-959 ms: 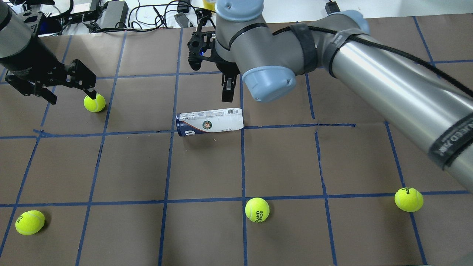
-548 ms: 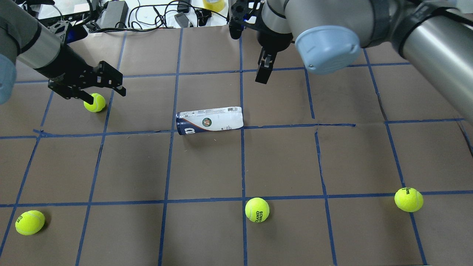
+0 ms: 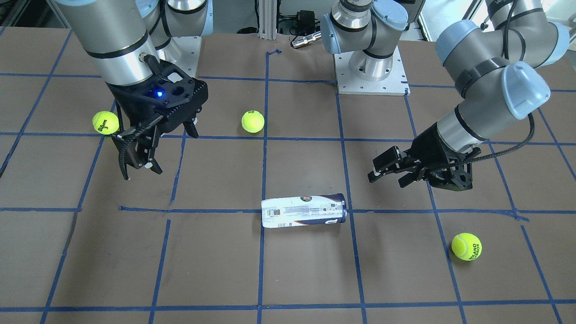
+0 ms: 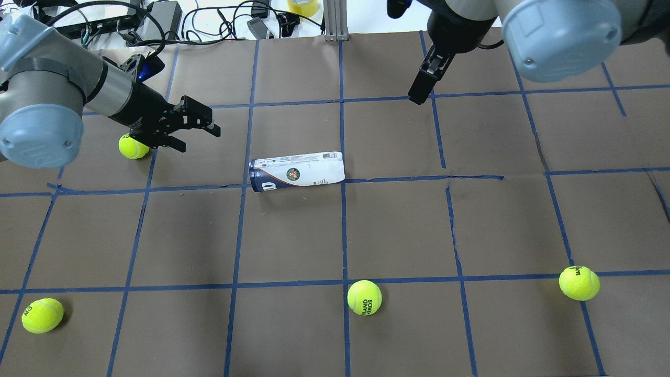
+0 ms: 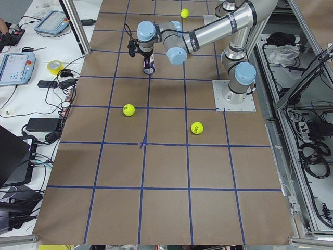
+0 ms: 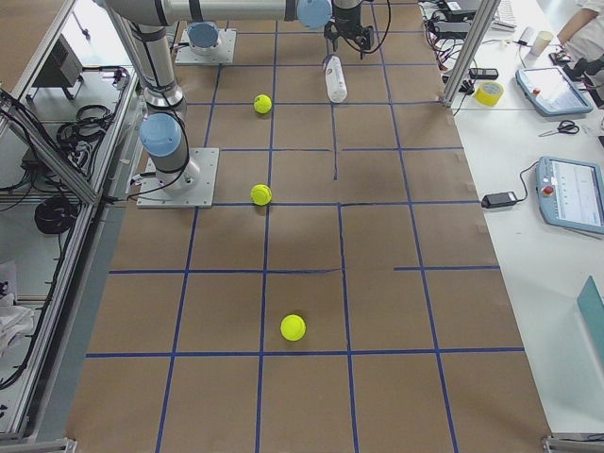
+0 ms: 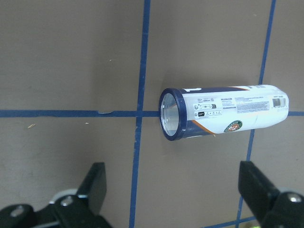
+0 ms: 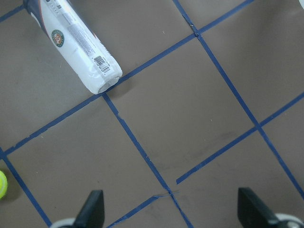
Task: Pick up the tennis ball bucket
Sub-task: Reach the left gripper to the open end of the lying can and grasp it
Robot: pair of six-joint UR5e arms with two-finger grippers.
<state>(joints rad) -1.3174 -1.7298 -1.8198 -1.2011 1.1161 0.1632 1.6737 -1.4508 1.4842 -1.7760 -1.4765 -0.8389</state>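
The tennis ball bucket (image 4: pixel 297 172) lies on its side near the table's middle, a clear tube with a white label and a navy band. It also shows in the front view (image 3: pixel 303 210). My left gripper (image 4: pixel 196 137) is open and empty, left of the tube's dark-rimmed open end and apart from it. In the left wrist view the tube (image 7: pixel 223 111) lies ahead of the spread fingers (image 7: pixel 95 183). My right gripper (image 3: pixel 157 148) is open and empty, off beyond the tube's closed end. The right wrist view shows the tube (image 8: pixel 73 35) at top left.
Several yellow-green tennis balls lie loose: one under my left arm (image 4: pixel 133 146), one at front left (image 4: pixel 42 315), one at front centre (image 4: pixel 364 297), one at front right (image 4: pixel 579 283). Cables and devices (image 4: pixel 157 18) sit past the table's far edge.
My left gripper has moved right, toward the tube's open end. My right arm has swung right and away from the tube. The tube has not moved.
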